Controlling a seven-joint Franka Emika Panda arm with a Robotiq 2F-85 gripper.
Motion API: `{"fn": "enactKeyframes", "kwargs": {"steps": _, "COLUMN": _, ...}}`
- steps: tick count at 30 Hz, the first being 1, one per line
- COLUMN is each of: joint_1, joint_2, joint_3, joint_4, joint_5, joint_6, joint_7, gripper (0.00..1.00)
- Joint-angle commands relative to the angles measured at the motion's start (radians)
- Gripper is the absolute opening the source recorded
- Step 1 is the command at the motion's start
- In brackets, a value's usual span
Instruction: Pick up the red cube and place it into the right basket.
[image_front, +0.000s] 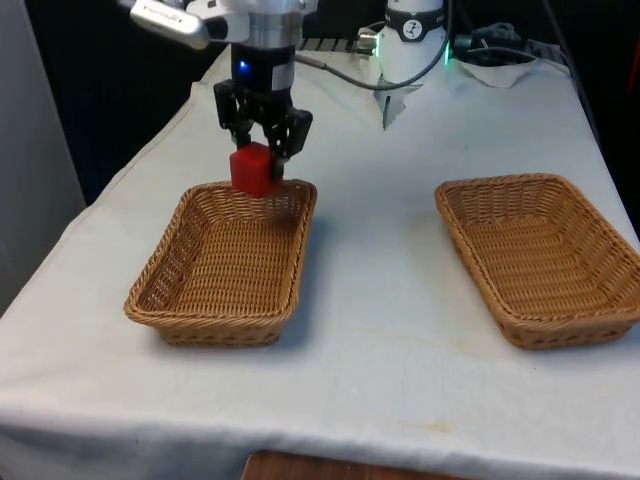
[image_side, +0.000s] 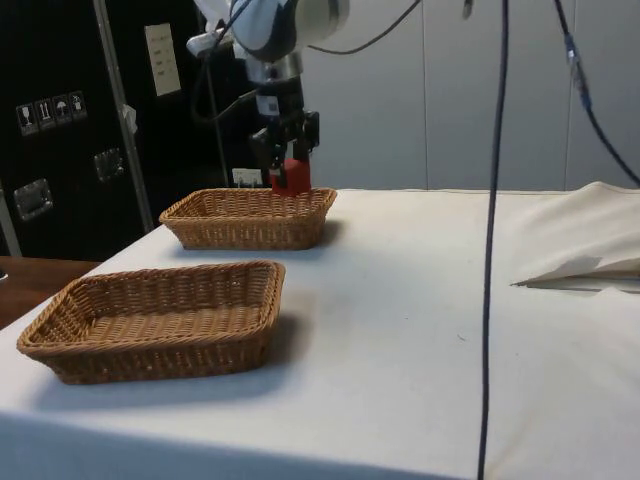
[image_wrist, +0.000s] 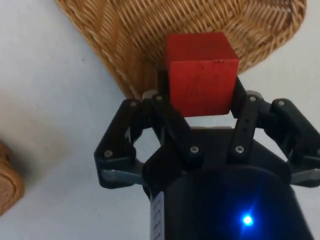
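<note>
You've got two wicker baskets on the white-clothed desk (image_front: 380, 330), and the red cube is not in either one yet.

At the front view's left sits the first basket (image_front: 225, 262), long side running near to far. The jaws (image_front: 262, 152) hang over its far rim, clenched on the red cube (image_front: 255, 169), one finger pressing each side of it. The cube is lifted clear of the wicker; it hovers over the far edge of that basket, not touching it. In the side view you see the same thing: jaws (image_side: 288, 165) pointing straight down, cube (image_side: 292, 177) held just above the rim of the farther basket (image_side: 250, 218). In the wrist view the cube (image_wrist: 201, 72) sits squarely between the black fingers (image_wrist: 167, 117), with the basket's (image_wrist: 190, 25) woven corner right behind it and bare cloth (image_wrist: 50, 100) beside.

Moving right, there's an open stretch of cloth between the two baskets; they sit well apart.

At the front view's right sits the second basket (image_front: 540, 258), turned at a slight angle, nothing inside. In the side view it's the nearer basket (image_side: 160, 318), also with nothing in it.

Far end of the desk, behind the jaws, you can see some cables (image_front: 350, 72) and a crumpled fold of cloth (image_front: 395, 105).
</note>
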Motion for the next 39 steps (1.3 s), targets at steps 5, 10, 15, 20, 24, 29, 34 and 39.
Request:
{"fn": "enactKeyframes", "kwargs": {"steps": 5, "joint_1": -0.025, "joint_2": 0.073, "joint_3": 0.011, "joint_4": 0.085, "joint_5": 0.055, "joint_6": -0.023, "joint_7": -0.032, "gripper": 0.03}}
{"fn": "enactKeyframes", "kwargs": {"steps": 10, "joint_1": -0.036, "joint_2": 0.132, "joint_3": 0.008, "joint_4": 0.151, "joint_5": 0.095, "joint_6": -0.036, "joint_7": -0.052, "gripper": 0.03}}
{"fn": "enactKeyframes", "kwargs": {"steps": 15, "joint_1": -0.050, "joint_2": 0.200, "joint_3": 0.007, "joint_4": 0.223, "joint_5": 0.152, "joint_6": -0.048, "joint_7": -0.080, "gripper": 0.03}}
{"fn": "enactKeyframes", "kwargs": {"steps": 20, "joint_1": -0.059, "joint_2": 0.247, "joint_3": 0.005, "joint_4": 0.269, "joint_5": 0.197, "joint_6": -0.055, "joint_7": -0.104, "gripper": 0.03}}
{"fn": "enactKeyframes", "kwargs": {"steps": 24, "joint_1": -0.065, "joint_2": 0.300, "joint_3": 0.000, "joint_4": 0.318, "joint_5": 0.248, "joint_6": -0.063, "joint_7": -0.127, "gripper": 0.03}}
{"fn": "enactKeyframes", "kwargs": {"steps": 29, "joint_1": -0.065, "joint_2": 0.327, "joint_3": -0.006, "joint_4": 0.345, "joint_5": 0.268, "joint_6": -0.070, "joint_7": -0.131, "gripper": 0.03}}
{"fn": "enactKeyframes", "kwargs": {"steps": 34, "joint_1": -0.064, "joint_2": 0.332, "joint_3": -0.007, "joint_4": 0.347, "joint_5": 0.268, "joint_6": -0.066, "joint_7": -0.129, "gripper": 0.03}}
{"fn": "enactKeyframes", "kwargs": {"steps": 39, "joint_1": -0.063, "joint_2": 0.334, "joint_3": -0.008, "joint_4": 0.348, "joint_5": 0.268, "joint_6": -0.064, "joint_7": -0.128, "gripper": 0.53}}
